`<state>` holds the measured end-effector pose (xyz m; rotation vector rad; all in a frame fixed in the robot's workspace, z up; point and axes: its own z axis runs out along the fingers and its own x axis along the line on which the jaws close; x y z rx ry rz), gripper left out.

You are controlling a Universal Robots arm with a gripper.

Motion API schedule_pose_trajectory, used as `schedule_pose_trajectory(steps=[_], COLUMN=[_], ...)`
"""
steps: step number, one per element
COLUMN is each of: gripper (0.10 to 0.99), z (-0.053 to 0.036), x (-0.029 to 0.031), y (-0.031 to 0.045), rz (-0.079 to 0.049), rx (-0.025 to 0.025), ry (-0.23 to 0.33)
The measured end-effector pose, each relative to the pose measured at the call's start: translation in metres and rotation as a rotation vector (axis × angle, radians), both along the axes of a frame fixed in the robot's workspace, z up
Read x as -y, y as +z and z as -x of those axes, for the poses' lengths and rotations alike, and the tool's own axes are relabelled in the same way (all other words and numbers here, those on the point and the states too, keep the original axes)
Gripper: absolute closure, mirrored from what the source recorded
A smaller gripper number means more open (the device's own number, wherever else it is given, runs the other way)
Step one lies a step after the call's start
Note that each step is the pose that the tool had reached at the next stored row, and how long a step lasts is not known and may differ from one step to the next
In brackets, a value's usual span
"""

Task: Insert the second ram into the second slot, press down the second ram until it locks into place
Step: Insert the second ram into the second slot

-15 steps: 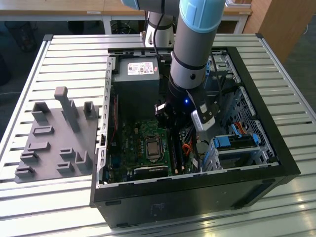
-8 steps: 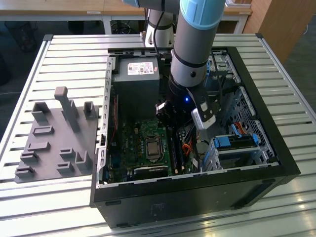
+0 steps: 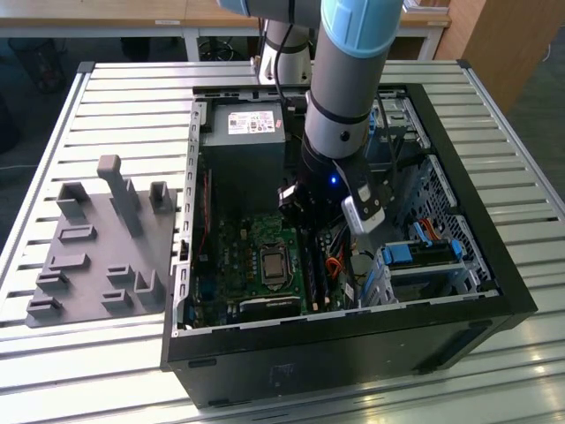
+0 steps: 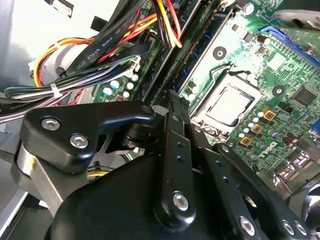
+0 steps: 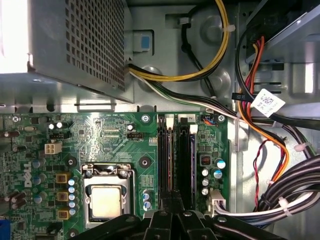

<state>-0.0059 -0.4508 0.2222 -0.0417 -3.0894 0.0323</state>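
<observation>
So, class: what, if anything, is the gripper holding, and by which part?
It cannot be told. The gripper sits right over the memory slots, and its own body hides the spot under its tip.

The counter [image 3: 494, 115] is a slatted metal surface, pale grey, with dark grooves running between its long ribs; light glints off the slats nearest the camera; beyond its far edge stands a white-framed table [image 3: 190, 26] on a dark floor [image 3: 106, 49]; a wooden panel [image 3: 503, 40] rises at the exterior view's right.
</observation>
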Motion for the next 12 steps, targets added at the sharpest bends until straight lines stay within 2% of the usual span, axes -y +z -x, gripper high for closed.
schedule_pose_trajectory(steps=[12], gripper=[0.980], z=[0.0000], x=[0.0000], y=[-0.0058], rz=[0.000], rx=[-0.0001], ry=[0.000])
